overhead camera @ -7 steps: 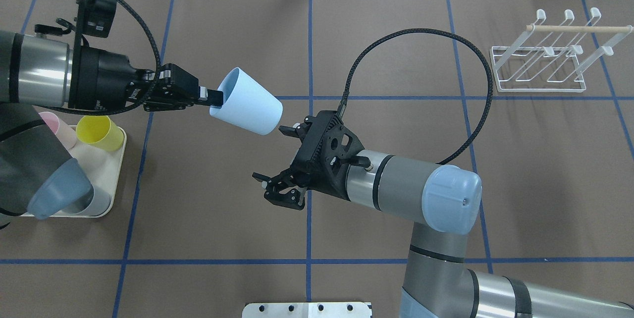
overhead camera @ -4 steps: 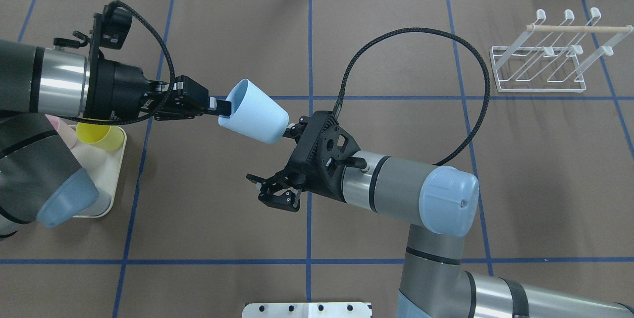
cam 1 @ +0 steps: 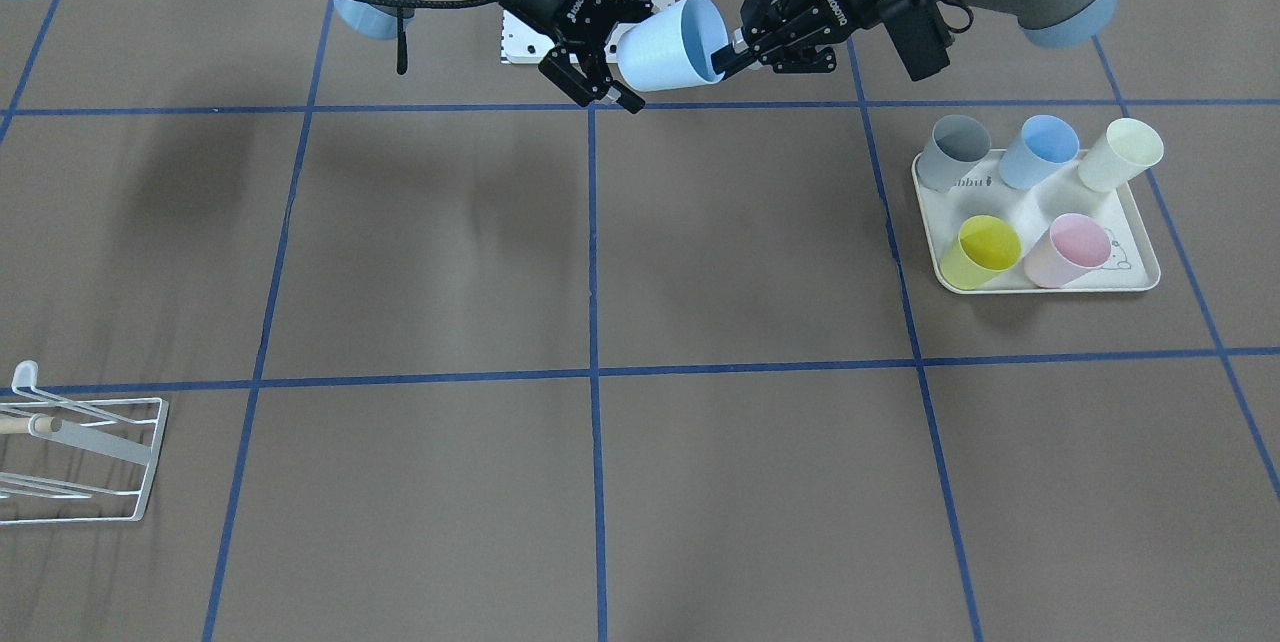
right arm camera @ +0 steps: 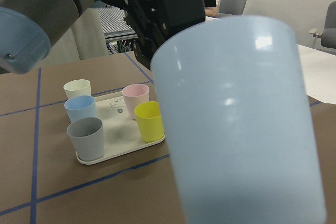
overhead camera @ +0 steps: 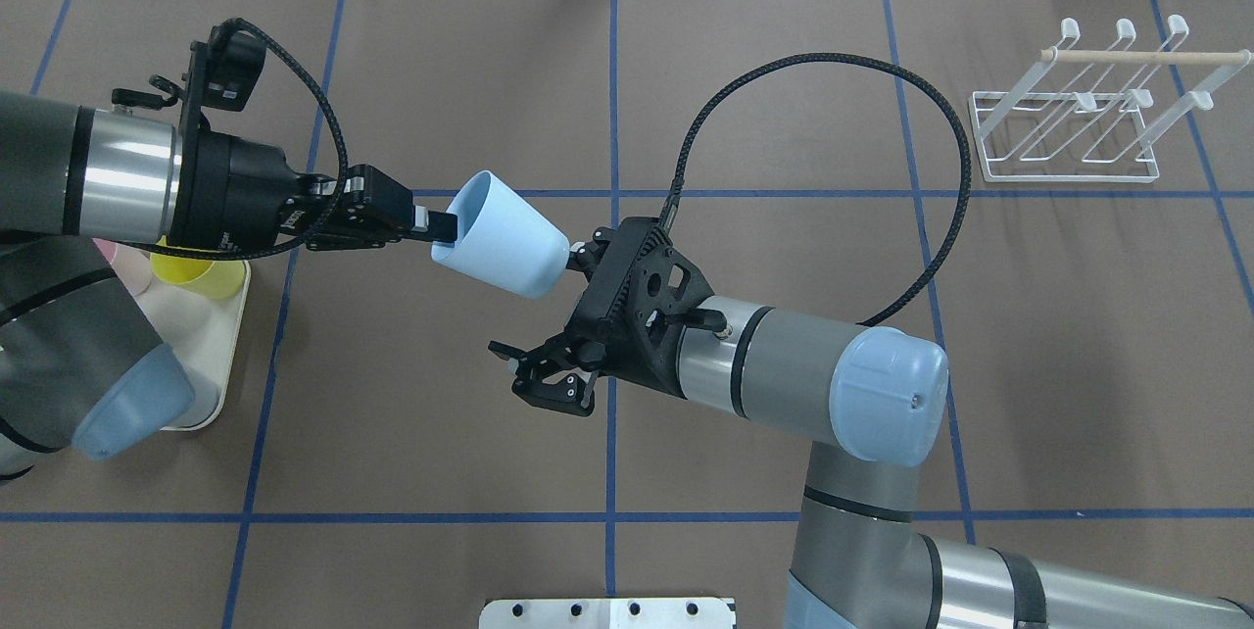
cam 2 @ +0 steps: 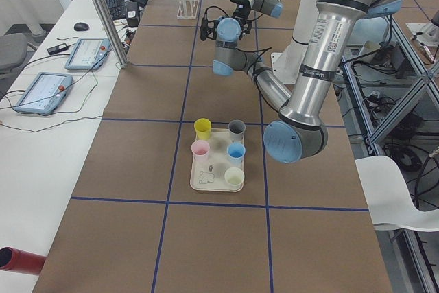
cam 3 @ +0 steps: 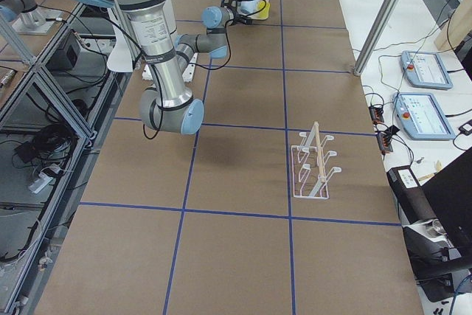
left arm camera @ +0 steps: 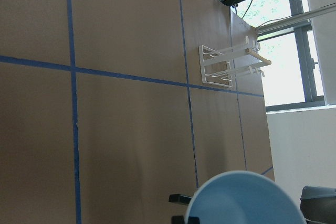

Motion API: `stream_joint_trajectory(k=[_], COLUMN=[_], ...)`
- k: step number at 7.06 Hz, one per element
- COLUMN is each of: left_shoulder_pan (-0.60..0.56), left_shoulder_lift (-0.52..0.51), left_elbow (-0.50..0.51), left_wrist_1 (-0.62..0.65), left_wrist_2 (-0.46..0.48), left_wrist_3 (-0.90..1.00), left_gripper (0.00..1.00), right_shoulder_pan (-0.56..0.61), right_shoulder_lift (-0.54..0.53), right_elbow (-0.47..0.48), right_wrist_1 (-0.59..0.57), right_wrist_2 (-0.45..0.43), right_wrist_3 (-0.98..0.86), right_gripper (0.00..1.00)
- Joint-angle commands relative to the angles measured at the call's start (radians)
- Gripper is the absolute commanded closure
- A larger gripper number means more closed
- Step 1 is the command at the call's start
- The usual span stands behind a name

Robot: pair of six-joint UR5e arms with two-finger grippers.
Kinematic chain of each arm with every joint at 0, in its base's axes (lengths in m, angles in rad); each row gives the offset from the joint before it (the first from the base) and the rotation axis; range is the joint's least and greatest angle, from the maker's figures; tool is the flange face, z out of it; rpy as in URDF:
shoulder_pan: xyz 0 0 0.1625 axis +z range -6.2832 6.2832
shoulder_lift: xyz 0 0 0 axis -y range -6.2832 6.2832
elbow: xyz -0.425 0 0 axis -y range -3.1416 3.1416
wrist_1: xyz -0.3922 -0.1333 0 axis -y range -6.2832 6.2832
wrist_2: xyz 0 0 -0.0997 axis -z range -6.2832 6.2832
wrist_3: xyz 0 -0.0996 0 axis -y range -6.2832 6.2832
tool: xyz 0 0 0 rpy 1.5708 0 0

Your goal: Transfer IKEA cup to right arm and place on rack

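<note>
**A:** Our right claw (overhead camera: 534,301) stands wide apart. The pale blue cup (overhead camera: 505,235) hangs on its side in the air, with its base at the mouth of those jaws, not gripped as far as we can judge.

**B:** Just beyond, our left claw (overhead camera: 439,224) is pinched on the cup's rim. So we take the lift from the tray (cam 1: 1028,205) as done, and the hand-over as just short of its grip.

**A:** Agreed. What remains for us is this: the right claw clamps and the left one lets go. Then we carry the cup across the table (overhead camera: 431,413) to the rack (overhead camera: 1085,101), which stands well apart at the far right and bears no cup.

**B:** Now what we cannot make out. From the right wrist the cup fills most of the view, and we see none of that claw's own fingers there.

**A:** From overhead the base sits close by the claw's upper finger. We cannot tell whether they touch.

**B:** The left wrist gives us only an arc of the rim at the bottom edge. Farther out, our left arm (overhead camera: 118,178) covers part of the tray from overhead. In the front-facing view the rack is cut off at the edge.

**A:** And in both side views the claws are too small for us to judge.
</note>
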Motion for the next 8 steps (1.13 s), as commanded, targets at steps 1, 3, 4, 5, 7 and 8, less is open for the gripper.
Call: stream_joint_trajectory(k=[1,3,4,5,7,8], left_shoulder_pan=[0.017,0.034,0.041,0.049,0.055,0.055], left_shoulder_lift=[0.006,0.009,0.009,0.009,0.034,0.045], left_elbow=[-0.001,0.001,-0.001,-0.001,-0.001,-0.001], left_wrist_1=[0.000,0.000,0.000,0.000,-0.002,-0.003], left_wrist_2=[0.000,0.002,0.002,0.002,0.002,0.002], left_wrist_3=[0.000,0.000,0.000,0.000,0.009,0.040], left_gripper=[1.00,1.00,1.00,1.00,1.00,1.00], right_shoulder_pan=[0.000,0.000,0.002,0.000,0.002,0.002], right_shoulder_lift=[0.000,0.001,0.001,0.001,0.000,0.000], right_elbow=[0.000,0.000,0.000,0.000,0.000,0.000], right_wrist_1=[0.000,0.000,0.000,0.000,0.005,0.006], right_wrist_2=[0.000,0.000,0.000,0.000,0.000,0.000], right_wrist_3=[0.001,0.001,0.001,0.001,-0.001,-0.001], right_gripper=[0.01,0.01,0.01,0.02,0.09,0.11])
